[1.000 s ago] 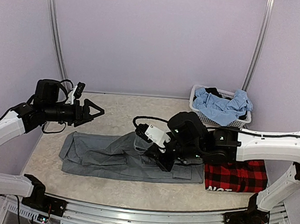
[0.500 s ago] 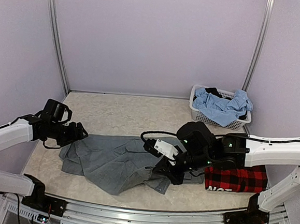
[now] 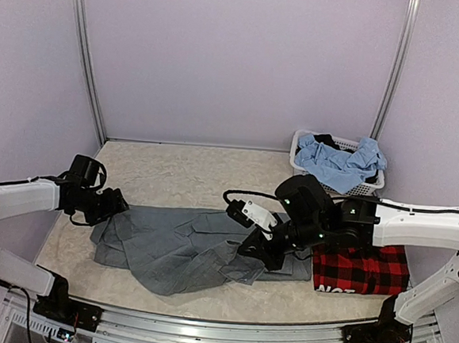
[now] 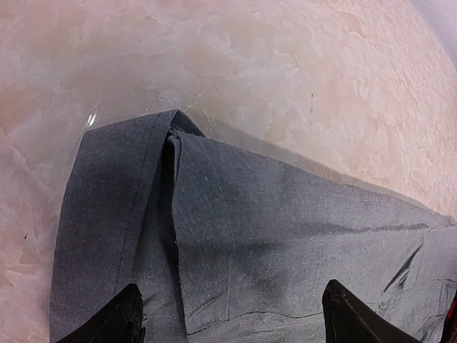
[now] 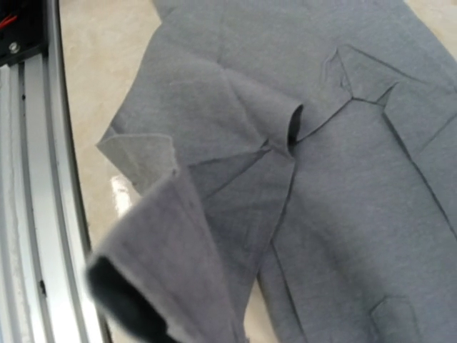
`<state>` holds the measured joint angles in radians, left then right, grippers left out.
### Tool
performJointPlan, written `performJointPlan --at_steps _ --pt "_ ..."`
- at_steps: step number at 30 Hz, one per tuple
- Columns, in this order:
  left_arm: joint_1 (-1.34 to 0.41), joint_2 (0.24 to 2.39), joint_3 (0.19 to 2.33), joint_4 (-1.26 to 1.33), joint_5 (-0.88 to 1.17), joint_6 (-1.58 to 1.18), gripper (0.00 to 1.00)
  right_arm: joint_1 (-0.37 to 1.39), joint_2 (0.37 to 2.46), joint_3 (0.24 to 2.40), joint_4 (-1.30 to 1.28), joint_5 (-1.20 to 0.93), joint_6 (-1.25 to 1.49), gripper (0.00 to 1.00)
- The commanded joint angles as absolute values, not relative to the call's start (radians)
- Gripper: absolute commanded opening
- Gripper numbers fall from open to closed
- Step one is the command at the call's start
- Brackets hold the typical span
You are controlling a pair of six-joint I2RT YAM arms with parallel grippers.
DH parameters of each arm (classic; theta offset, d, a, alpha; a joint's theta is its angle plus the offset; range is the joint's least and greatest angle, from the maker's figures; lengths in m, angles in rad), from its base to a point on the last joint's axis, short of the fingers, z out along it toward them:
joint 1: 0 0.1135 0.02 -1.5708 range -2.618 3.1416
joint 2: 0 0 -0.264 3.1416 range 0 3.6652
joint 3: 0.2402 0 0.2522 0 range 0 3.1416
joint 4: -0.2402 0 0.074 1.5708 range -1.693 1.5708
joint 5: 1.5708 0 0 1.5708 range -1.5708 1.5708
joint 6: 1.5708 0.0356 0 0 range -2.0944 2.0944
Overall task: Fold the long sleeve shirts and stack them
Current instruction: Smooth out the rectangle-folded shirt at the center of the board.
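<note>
The grey shirt (image 3: 184,246) lies crumpled and partly folded across the middle of the table. My left gripper (image 3: 120,204) hovers low over its left edge, and in the left wrist view the left gripper (image 4: 232,325) is open, with grey shirt cloth (image 4: 250,214) flat below and nothing between the fingertips (image 4: 118,323). My right gripper (image 3: 253,251) is shut on a flap at the shirt's right part. In the right wrist view this lifted flap (image 5: 178,264) hides the fingers. The red-and-black plaid shirt (image 3: 362,273) lies folded at the right, partly under the right arm.
A white basket (image 3: 303,171) with blue and dark clothes stands at the back right. The metal rail (image 3: 217,329) runs along the table's front edge and shows as the rail (image 5: 36,179) close beside the lifted flap.
My left arm came down from mid-air to the shirt's left edge. My right gripper shifted right with its cloth, and the flat shirt became bunched, with a fold dragged toward the front.
</note>
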<state>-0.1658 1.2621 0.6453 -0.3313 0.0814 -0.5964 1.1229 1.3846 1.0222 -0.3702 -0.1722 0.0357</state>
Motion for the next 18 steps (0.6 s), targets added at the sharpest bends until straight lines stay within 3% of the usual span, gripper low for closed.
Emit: performJointPlan --at_steps 1,12,18 --pt "-0.133 1.31 0.613 -0.215 0.142 -0.583 0.81 1.096 1.42 1.079 -0.376 -0.225 0.011 0.0" --pt "-0.079 1.379 0.606 -0.09 0.227 -0.56 0.64 1.081 1.488 1.128 -0.394 -0.23 -0.027 0.0" --pt "-0.06 1.391 0.579 -0.028 0.262 -0.571 0.47 1.078 1.496 1.132 -0.395 -0.224 -0.025 0.0"
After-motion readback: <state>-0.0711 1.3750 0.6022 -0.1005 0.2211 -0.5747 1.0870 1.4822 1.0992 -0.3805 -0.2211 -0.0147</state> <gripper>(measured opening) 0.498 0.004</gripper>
